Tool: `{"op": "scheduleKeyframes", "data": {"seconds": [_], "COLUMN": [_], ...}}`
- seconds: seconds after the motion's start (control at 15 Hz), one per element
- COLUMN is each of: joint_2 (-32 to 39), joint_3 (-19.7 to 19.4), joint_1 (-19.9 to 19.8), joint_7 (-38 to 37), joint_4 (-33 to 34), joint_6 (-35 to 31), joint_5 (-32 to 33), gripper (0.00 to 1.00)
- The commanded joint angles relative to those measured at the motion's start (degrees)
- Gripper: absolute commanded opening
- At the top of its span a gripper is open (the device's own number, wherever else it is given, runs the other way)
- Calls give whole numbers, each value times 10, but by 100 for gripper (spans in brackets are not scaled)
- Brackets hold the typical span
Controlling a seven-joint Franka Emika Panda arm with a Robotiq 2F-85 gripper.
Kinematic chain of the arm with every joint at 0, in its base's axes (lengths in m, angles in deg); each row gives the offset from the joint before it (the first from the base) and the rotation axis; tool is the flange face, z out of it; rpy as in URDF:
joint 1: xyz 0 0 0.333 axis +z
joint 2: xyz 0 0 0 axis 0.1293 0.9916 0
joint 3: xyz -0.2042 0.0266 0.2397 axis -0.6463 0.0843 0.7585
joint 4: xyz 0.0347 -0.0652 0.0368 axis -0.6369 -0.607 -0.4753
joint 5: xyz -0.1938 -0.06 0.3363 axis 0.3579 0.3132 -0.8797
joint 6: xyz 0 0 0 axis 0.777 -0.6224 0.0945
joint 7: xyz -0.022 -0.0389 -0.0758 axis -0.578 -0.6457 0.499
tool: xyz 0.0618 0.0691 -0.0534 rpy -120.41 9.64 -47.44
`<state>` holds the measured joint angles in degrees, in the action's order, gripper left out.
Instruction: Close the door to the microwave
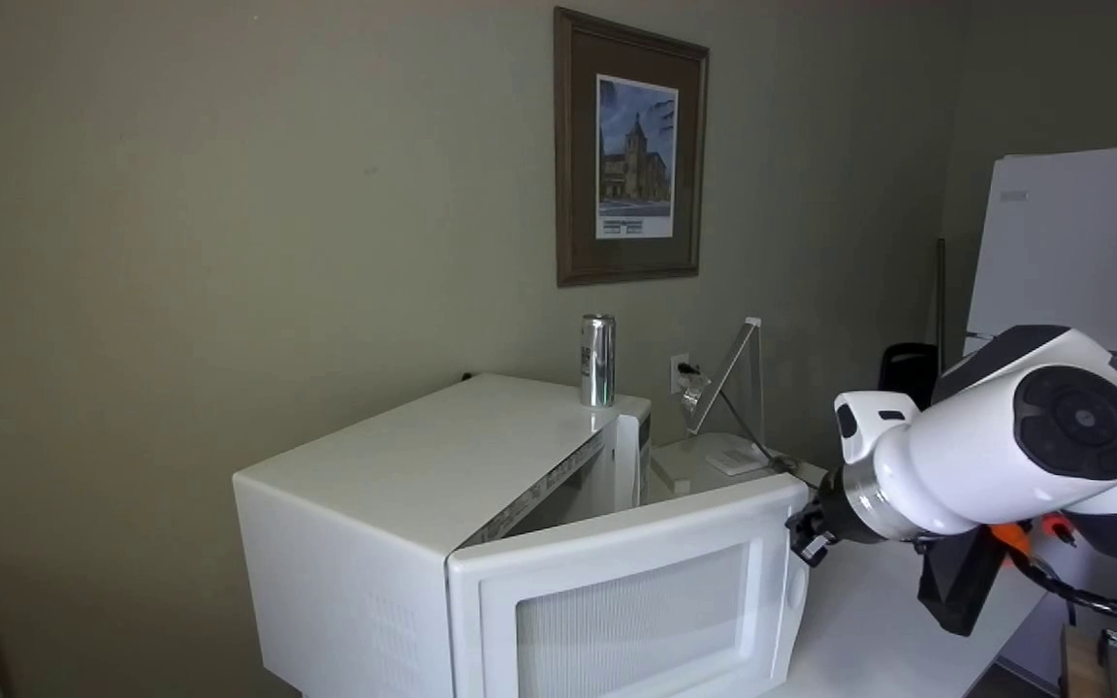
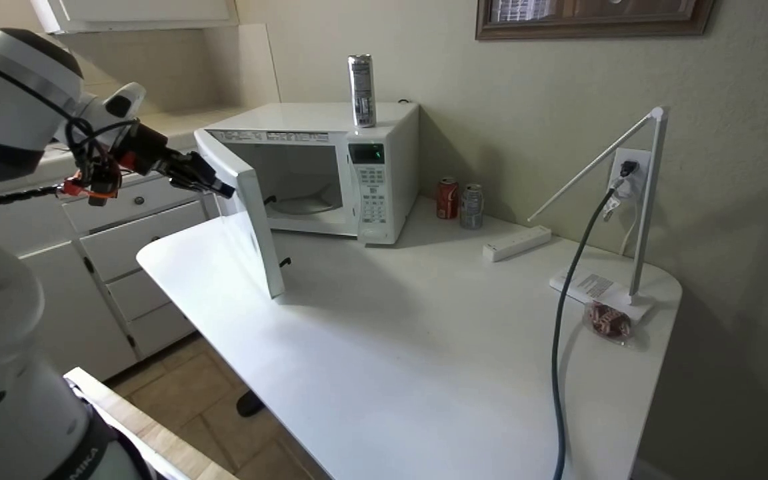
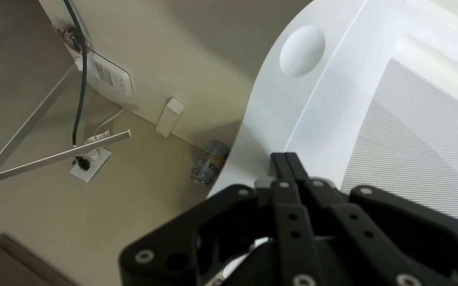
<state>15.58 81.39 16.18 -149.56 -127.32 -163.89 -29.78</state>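
The white microwave [image 1: 403, 465] stands on a white table, also in an exterior view [image 2: 397, 177]. Its door [image 1: 495, 562] is swung partly open, also in an exterior view [image 2: 259, 220]. The dark inside and glass plate show there. In the wrist view the door's outer face [image 3: 276, 107] fills the right side, with its oval handle recess and grey window. My gripper [image 3: 288, 165] is shut with its fingertips together and nothing between them. In both exterior views the gripper [image 1: 801, 545] [image 2: 226, 190] is at the door's outer face near the free edge. I cannot tell if it touches.
A tall silver can [image 2: 362, 93] stands on the microwave's top. A red can [image 2: 447, 199] and a grey can [image 2: 471, 207] stand right of it. A white power strip [image 2: 517, 244], an angled lamp [image 2: 644, 213] and a dark cable [image 2: 561, 347] are on the table [image 2: 384, 373].
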Motion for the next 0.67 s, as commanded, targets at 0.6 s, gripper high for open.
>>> {"op": "scheduleKeyframes", "data": {"seconds": [0.6], "joint_2": [13], "joint_3": [-114], "joint_1": [-58], "joint_7": [-264], "joint_4": [-6], "joint_6": [-111], "joint_5": [426], "gripper": [0]}}
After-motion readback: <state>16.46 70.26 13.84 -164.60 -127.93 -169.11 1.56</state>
